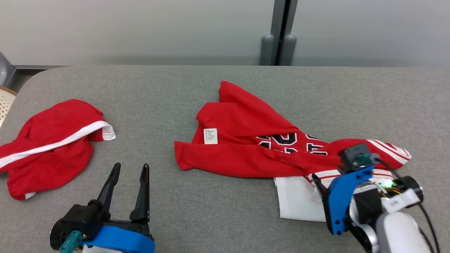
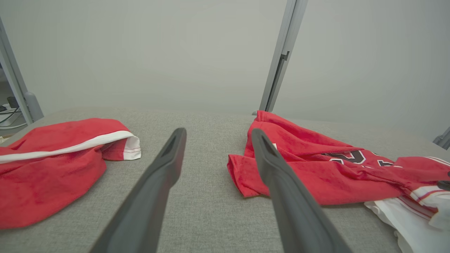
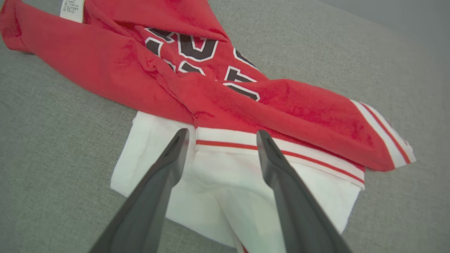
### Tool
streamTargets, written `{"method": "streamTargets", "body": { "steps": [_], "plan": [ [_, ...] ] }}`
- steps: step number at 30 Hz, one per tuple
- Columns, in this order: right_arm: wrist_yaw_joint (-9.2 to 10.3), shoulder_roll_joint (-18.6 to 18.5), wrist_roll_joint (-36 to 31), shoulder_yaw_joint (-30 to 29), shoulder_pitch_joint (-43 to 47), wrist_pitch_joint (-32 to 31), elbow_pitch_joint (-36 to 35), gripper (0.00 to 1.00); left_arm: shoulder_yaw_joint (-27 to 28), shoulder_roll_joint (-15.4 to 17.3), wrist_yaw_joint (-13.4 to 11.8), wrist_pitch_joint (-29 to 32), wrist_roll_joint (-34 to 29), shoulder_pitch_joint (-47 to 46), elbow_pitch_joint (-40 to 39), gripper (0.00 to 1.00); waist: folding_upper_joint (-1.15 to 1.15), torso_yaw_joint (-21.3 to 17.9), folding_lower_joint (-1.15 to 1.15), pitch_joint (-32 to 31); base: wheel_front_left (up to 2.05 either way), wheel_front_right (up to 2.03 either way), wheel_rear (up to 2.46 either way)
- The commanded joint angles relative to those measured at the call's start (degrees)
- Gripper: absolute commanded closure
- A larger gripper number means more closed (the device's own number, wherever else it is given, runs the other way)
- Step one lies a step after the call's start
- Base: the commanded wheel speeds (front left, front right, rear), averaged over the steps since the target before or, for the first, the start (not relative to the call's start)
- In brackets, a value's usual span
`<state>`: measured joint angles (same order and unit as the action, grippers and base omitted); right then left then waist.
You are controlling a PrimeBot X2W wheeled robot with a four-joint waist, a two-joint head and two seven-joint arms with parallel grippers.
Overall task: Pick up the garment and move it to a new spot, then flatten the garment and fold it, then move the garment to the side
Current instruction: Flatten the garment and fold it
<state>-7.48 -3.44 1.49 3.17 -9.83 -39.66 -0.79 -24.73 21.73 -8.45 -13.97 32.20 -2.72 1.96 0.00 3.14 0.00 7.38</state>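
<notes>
Lying crumpled right of centre on the grey surface (image 1: 211, 214), the red garment (image 1: 246, 140) shows dark lettering, one care label (image 1: 211, 136) and a white panel (image 3: 211, 189) poking out from under its near edge; the right gripper (image 3: 221, 136) hangs just over that panel, jaws wide and holding nothing, tips near the red-striped hem.

Trouble could start with the pinch; the cloth is layered there, so jaws closing on the white panel alone may catch a single ply, and the twisted red bulk on top could drag, roll tighter or slip free during the lift; a shallow bite at the hem looks likely to let go.

The left gripper (image 1: 131, 166) hovers well apart at the near left, jaws also wide and empty, between the two heaps; a second red garment (image 1: 52, 140), trimmed in white, lies bunched at the far left and could be mistaken for the one in hand.

Counted: two garments, two grippers, two fingers on each, one label.
</notes>
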Motion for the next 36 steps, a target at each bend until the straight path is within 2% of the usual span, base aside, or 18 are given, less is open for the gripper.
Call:
{"method": "streamTargets", "body": {
  "steps": [1, 7, 12, 14, 15, 19, 23, 29, 30, 36],
  "plan": [
    [-0.02, -1.0, -2.16, 1.74, -2.32, 0.69, 3.8, 0.0, -0.11, -0.03, 0.25, -0.14, -0.16, -0.73, 0.05, 0.0, 0.0, 0.7, 0.0, 0.05, 0.0, 0.0, 0.0],
    [-0.02, -2.09, -7.86, 5.09, -7.04, 2.83, 15.41, 0.0, -0.67, 0.06, 0.24, 0.11, -0.3, -0.89, -0.05, 0.0, 0.0, 2.39, 0.0, 0.0, 0.0, 0.0, 0.0],
    [-0.02, -2.52, -9.77, 6.0, -9.38, 4.18, 22.26, 0.0, -0.69, 0.29, -0.04, 0.04, 0.0, -0.17, -0.08, 0.0, 0.0, 2.85, 0.0, -0.25, 0.0, 0.0, 0.0],
    [-0.02, -2.35, -10.12, 5.83, -10.01, 5.06, 23.98, 0.94, -0.75, 0.33, -0.12, 0.04, 0.09, -0.09, -0.04, 0.0, 0.0, 2.92, 0.0, -0.42, 0.0, 0.0, 0.0],
    [-0.02, -2.11, -9.93, 5.71, -10.18, 5.62, 24.28, 1.0, -0.76, 0.35, -0.13, 0.05, 0.15, -0.08, -0.03, 0.0, 0.0, 2.92, 0.0, -0.51, 0.0, 0.0, 0.0],
    [-0.02, -1.38, -8.49, 5.49, -9.43, 7.09, 22.3, 1.0, -0.65, 0.54, -0.39, 0.03, 0.34, 0.27, -0.02, 0.0, 0.0, 2.73, 0.0, -1.16, 0.0, 0.0, 0.0],
    [-0.02, -1.06, -6.52, 6.06, -6.08, 6.0, 14.83, 1.0, -0.38, 0.87, -0.68, 0.02, 0.47, 0.97, -0.23, 0.0, 0.0, 2.05, 0.0, -1.95, 0.0, 0.0, 0.0],
    [-0.02, -3.13, -2.67, 9.14, 2.02, -1.35, -1.93, 1.0, -0.14, 1.38, -1.14, 0.05, 0.71, 1.82, -1.12, 0.0, 0.0, 0.61, 0.0, -2.22, 0.0, 0.0, 0.0],
    [-0.02, -3.13, -2.67, 9.14, 2.02, -1.35, -1.93, 1.0, -0.14, 1.38, -1.14, 0.05, 0.71, 1.82, -1.12, 0.0, 0.0, 0.61, 0.0, -2.22, 0.0, 0.0, 0.0],
    [-0.03, -5.93, 1.7, 13.97, 11.44, -10.78, -15.24, 1.0, -0.05, 1.58, -1.47, 0.1, 0.62, 0.93, -1.8, 0.0, 0.0, -0.28, 0.0, -1.36, 0.0, 0.0, 0.0]
  ]
}}
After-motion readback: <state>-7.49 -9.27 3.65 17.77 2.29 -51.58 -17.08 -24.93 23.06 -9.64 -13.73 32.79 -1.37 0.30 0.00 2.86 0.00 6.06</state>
